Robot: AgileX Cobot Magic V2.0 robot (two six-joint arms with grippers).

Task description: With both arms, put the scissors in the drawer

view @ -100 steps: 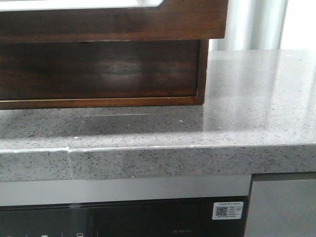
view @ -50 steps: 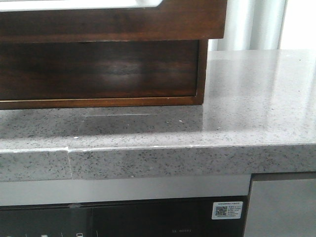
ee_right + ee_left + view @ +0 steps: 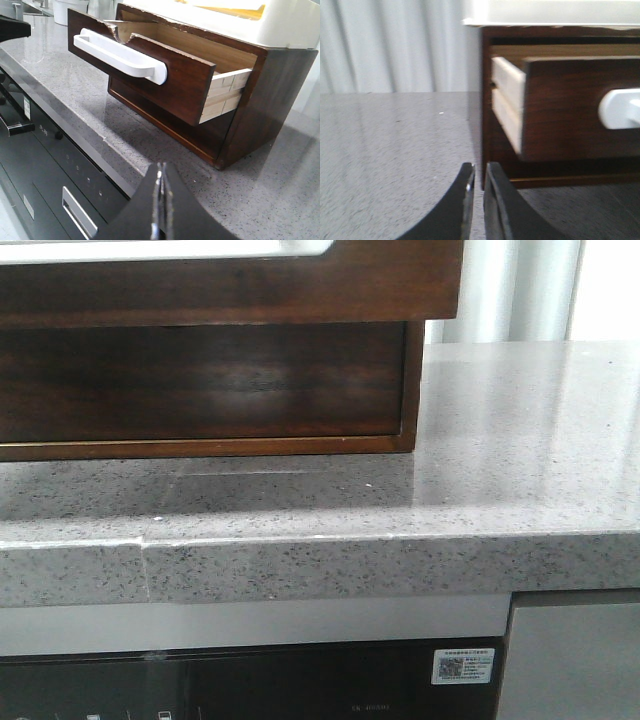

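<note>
The drawer (image 3: 170,85) stands pulled out of a dark wooden cabinet (image 3: 270,95), with a white bar handle (image 3: 120,57) on its front and a pale wood inside, of which only part shows. In the front view only the drawer front (image 3: 230,285) shows, overhanging the cabinet's lower panel. The scissors are out of view. My left gripper (image 3: 479,170) hovers over the counter by the cabinet's side corner, shut to a thin slit and holding nothing; the drawer (image 3: 570,110) is beyond it. My right gripper (image 3: 160,167) is shut and empty, above the counter's front edge.
The cabinet stands on a grey speckled countertop (image 3: 500,440). Below the counter is a black glass appliance front (image 3: 250,685) with a QR sticker (image 3: 462,665). A white tray (image 3: 280,20) sits on top of the cabinet. Pale curtains (image 3: 395,45) hang behind.
</note>
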